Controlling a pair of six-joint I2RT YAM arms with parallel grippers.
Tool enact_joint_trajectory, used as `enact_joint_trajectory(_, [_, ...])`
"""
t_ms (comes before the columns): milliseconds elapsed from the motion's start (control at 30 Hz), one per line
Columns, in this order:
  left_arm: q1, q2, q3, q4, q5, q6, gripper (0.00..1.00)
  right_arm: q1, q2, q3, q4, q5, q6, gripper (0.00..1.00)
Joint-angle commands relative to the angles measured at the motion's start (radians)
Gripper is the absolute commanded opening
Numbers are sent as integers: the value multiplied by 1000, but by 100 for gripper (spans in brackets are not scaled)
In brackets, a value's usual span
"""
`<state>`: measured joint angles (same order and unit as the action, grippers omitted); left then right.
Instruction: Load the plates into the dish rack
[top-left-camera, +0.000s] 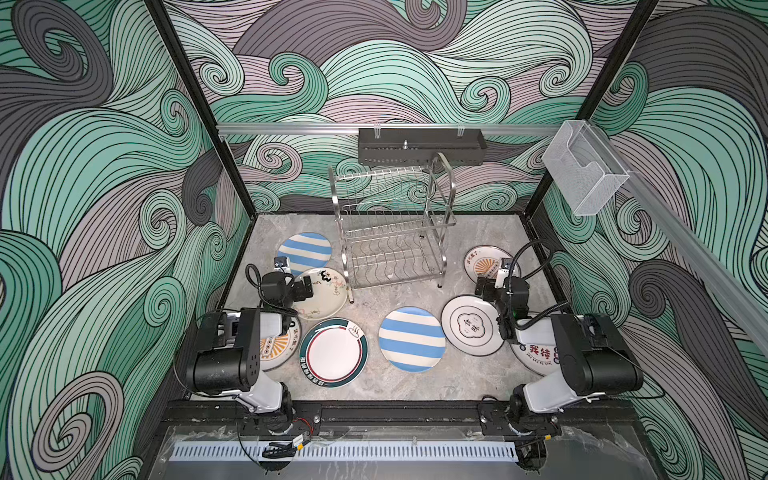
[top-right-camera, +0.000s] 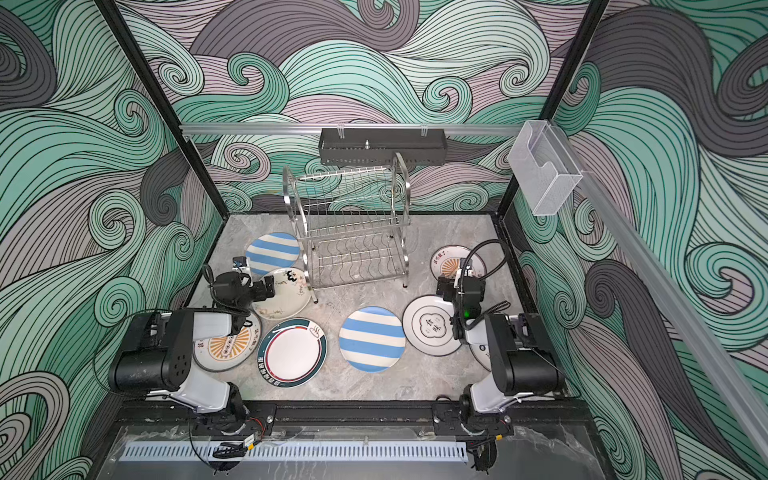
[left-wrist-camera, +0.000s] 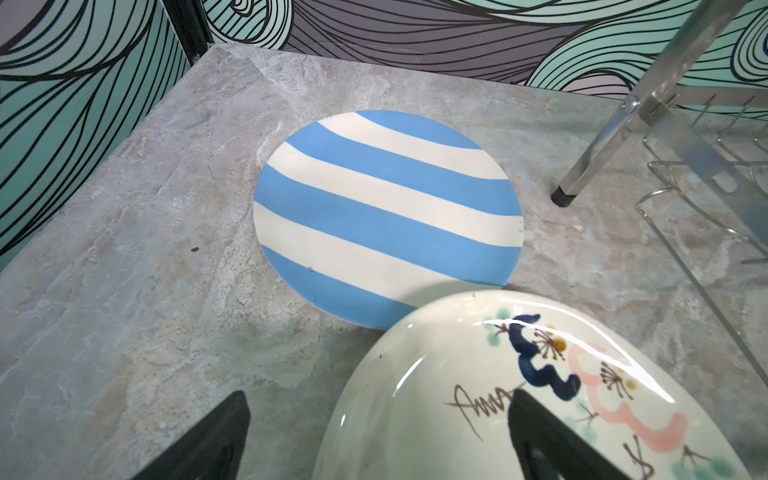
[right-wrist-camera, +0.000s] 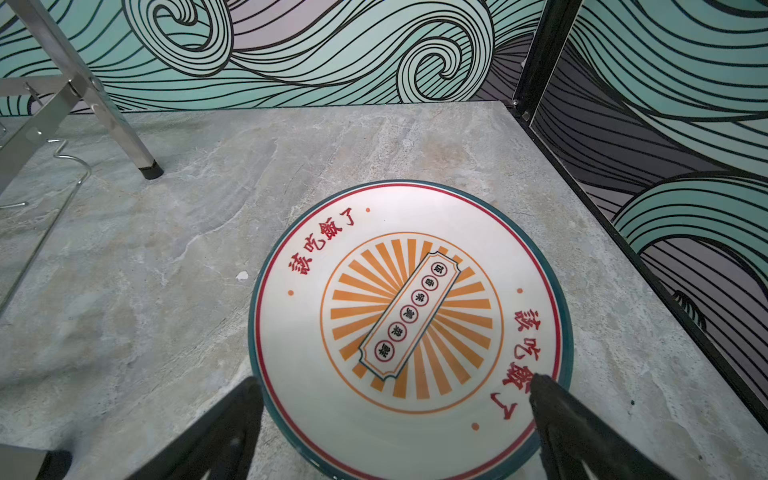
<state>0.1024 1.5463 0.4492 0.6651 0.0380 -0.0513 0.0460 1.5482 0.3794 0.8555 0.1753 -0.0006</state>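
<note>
The steel wire dish rack (top-left-camera: 390, 232) (top-right-camera: 349, 232) stands empty at the back middle. Several plates lie flat on the marble table. My left gripper (top-left-camera: 306, 287) (left-wrist-camera: 380, 407) is open, one finger over the cream cartoon plate (top-left-camera: 328, 297) (left-wrist-camera: 478, 395) and the other over bare table. That plate's far edge overlaps a blue-striped plate (top-left-camera: 304, 252) (left-wrist-camera: 386, 212). My right gripper (top-left-camera: 484, 287) (right-wrist-camera: 397, 384) is open above the near rim of an orange sunburst plate (top-left-camera: 482, 259) (right-wrist-camera: 411, 316). Nothing is held.
More plates lie nearer the front: a teal-rimmed one (top-left-camera: 333, 352), a striped one (top-left-camera: 411, 338), a white one with characters (top-left-camera: 469, 326); two are partly under the arms. A black perforated tray (top-left-camera: 419, 145) and a clear box (top-left-camera: 584, 170) hang on the rails. Rack legs (left-wrist-camera: 563, 197) (right-wrist-camera: 151, 170) stand close to both grippers.
</note>
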Motion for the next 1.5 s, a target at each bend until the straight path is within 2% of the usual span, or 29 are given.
enact_joint_trajectory(0, [-4,-18,29,-15,8,13,99,2,-11,15,11,-10,-7,99])
enact_joint_trajectory(1100, [-4,-20,26,-9,10,14,99,-1,-16,20,0,-15,-1,97])
enact_joint_trajectory(1200, [-4,-55,74,-111,5,12,98,-7,-53,45,-65,18,18,97])
enact_joint_trajectory(1333, [-5,-116,107,-238,2,-4,99,-39,-147,223,-450,-29,50,97])
enact_joint_trajectory(1467, [-4,-201,174,-411,12,-56,99,-61,-200,358,-682,-92,141,96])
